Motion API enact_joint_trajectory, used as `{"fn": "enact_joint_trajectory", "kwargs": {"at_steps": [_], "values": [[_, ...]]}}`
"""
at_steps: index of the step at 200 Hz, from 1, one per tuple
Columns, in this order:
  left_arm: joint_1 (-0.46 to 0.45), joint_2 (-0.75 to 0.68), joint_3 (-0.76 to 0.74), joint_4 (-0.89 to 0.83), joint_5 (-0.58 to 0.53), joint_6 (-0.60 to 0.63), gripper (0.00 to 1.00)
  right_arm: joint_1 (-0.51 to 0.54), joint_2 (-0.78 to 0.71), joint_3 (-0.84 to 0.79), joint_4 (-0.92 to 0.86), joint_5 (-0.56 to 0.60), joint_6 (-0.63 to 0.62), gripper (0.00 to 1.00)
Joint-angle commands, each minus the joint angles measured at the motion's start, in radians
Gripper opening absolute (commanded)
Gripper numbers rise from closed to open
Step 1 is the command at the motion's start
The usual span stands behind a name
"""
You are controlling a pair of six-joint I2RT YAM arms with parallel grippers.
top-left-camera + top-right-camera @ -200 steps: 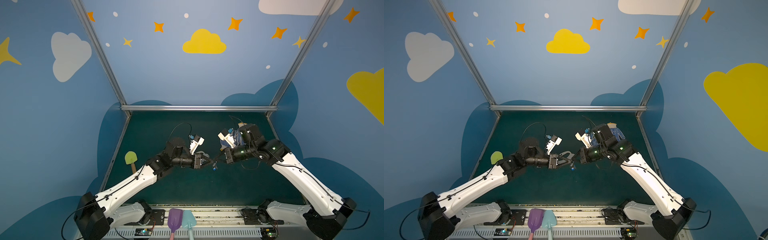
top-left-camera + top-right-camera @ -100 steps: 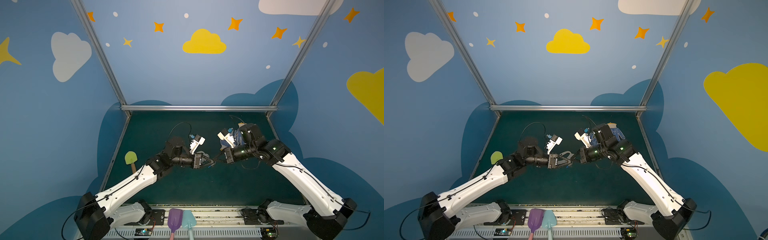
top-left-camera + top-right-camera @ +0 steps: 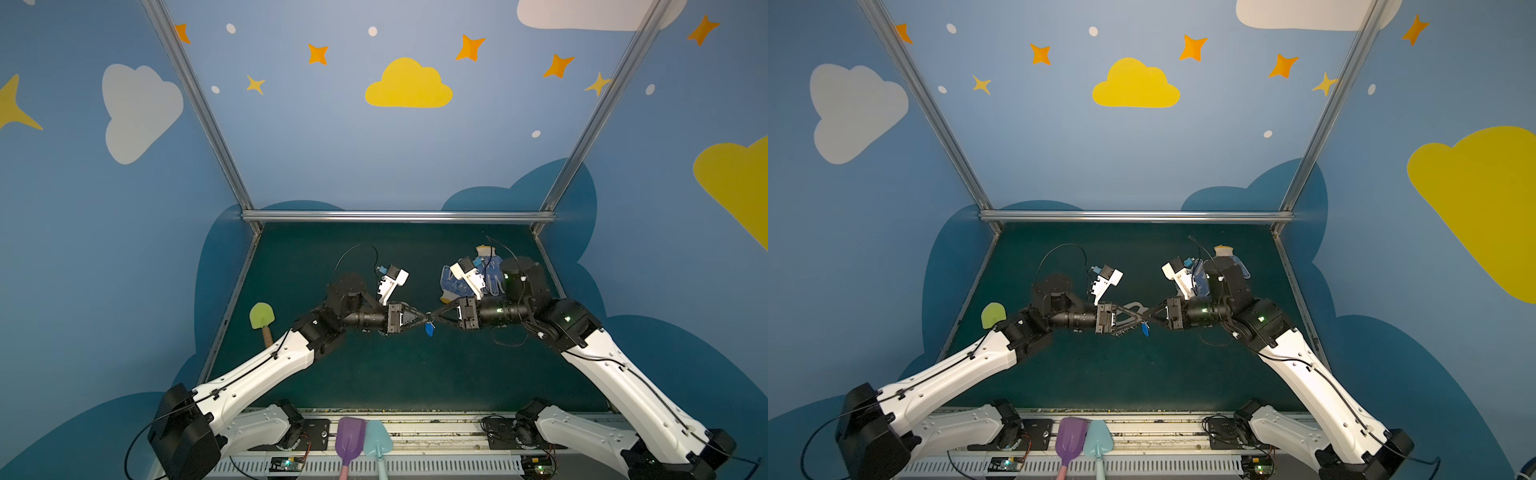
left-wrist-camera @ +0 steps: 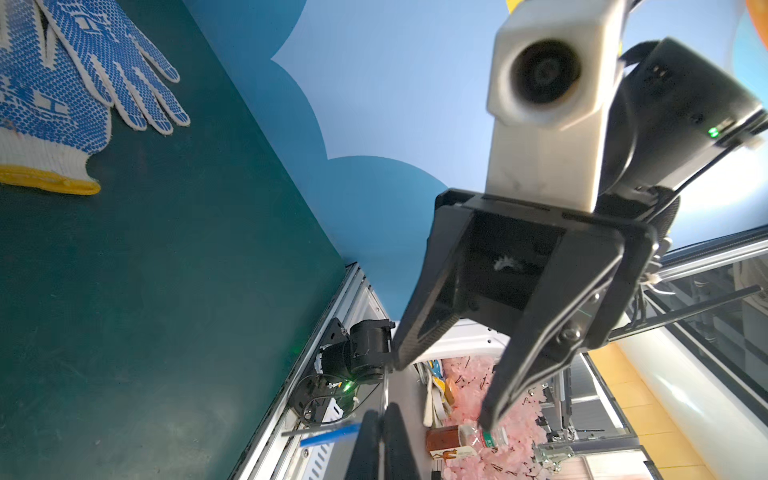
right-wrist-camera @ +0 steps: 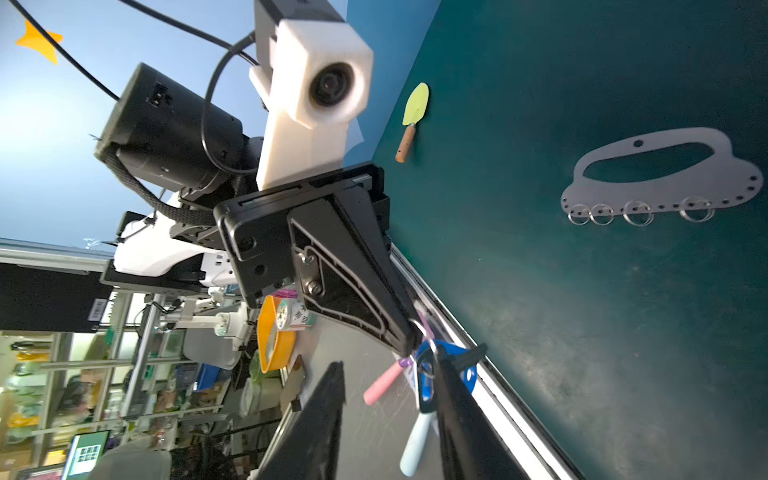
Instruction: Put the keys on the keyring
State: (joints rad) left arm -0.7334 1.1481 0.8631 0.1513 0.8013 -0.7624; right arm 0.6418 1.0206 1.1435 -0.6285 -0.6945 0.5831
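The keys (image 3: pixel 429 329) (image 3: pixel 1145 329) hang above the middle of the mat: a blue-headed piece (image 5: pixel 467 374) and a silver key on a thin ring. My left gripper (image 3: pixel 425 321) (image 3: pixel 1140 320) (image 4: pixel 382 432) is shut on that ring, and the blue piece (image 4: pixel 328 436) sticks out beside its fingers. My right gripper (image 3: pixel 435 321) (image 3: pixel 1149 320) (image 5: pixel 390 361) faces it tip to tip with its fingers apart; one finger lies beside the blue piece. The keyring (image 5: pixel 665 178) (image 3: pixel 1136 307), a flat grey plate with small rings, lies on the mat behind the left gripper.
Blue-dotted work gloves (image 3: pixel 455 286) (image 4: pixel 62 83) lie at the back right, partly under the right arm. A green trowel (image 3: pixel 262 318) (image 5: pixel 415 104) rests by the left wall. A purple scoop (image 3: pixel 351 436) and a light blue scoop (image 3: pixel 378 438) sit on the front rail.
The right gripper's fingers have parted and released the keys. The left gripper closed on them about a second ago and now holds them alone. The left arm stays nearly still, while the right arm has drawn back to the right.
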Motion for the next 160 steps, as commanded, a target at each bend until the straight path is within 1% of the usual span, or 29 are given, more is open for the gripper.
{"fn": "enact_joint_trajectory", "kwargs": {"at_steps": [1,18,27,54,81,98,114,121,129,133,136,140,151,160], "values": [[0.007,-0.016,-0.009,0.078,0.024,-0.031,0.04,-0.001,-0.014,-0.035,0.082,-0.007,0.029,0.42],[0.006,-0.025,-0.016,0.092,0.023,-0.035,0.04,-0.002,-0.01,-0.049,0.089,0.007,0.032,0.43],[0.006,-0.03,-0.017,0.092,0.024,-0.035,0.04,-0.004,-0.012,-0.062,0.109,-0.003,0.04,0.41],[0.006,-0.038,-0.019,0.085,0.027,-0.038,0.04,-0.004,-0.027,-0.075,0.196,-0.044,0.077,0.28],[0.006,-0.043,-0.019,0.072,0.02,-0.029,0.04,-0.004,-0.027,-0.065,0.19,-0.061,0.077,0.15],[0.007,-0.038,-0.017,0.07,0.022,-0.028,0.04,-0.003,-0.028,-0.067,0.191,-0.073,0.075,0.0],[0.008,-0.03,-0.014,0.055,0.018,-0.025,0.04,-0.002,-0.024,-0.058,0.172,-0.073,0.064,0.0],[0.009,-0.026,-0.011,0.034,0.005,-0.02,0.12,-0.003,-0.019,-0.045,0.145,-0.065,0.054,0.0],[0.011,-0.024,-0.006,-0.004,-0.022,-0.013,0.27,-0.002,-0.007,-0.017,0.085,-0.038,0.031,0.0],[0.014,-0.029,-0.005,-0.016,-0.035,-0.008,0.39,-0.002,0.002,0.001,0.046,-0.02,0.016,0.0],[0.017,-0.03,-0.006,-0.03,-0.047,-0.006,0.43,-0.002,0.01,0.015,0.014,-0.006,0.004,0.0],[0.022,-0.032,-0.006,-0.048,-0.061,-0.002,0.45,-0.002,0.021,0.035,-0.033,0.011,-0.016,0.0],[0.037,-0.044,-0.007,-0.104,-0.109,0.01,0.46,-0.002,0.064,0.094,-0.174,0.085,-0.068,0.0],[0.051,-0.06,-0.012,-0.157,-0.166,0.013,0.5,-0.003,0.104,0.13,-0.277,0.136,-0.104,0.0]]}}
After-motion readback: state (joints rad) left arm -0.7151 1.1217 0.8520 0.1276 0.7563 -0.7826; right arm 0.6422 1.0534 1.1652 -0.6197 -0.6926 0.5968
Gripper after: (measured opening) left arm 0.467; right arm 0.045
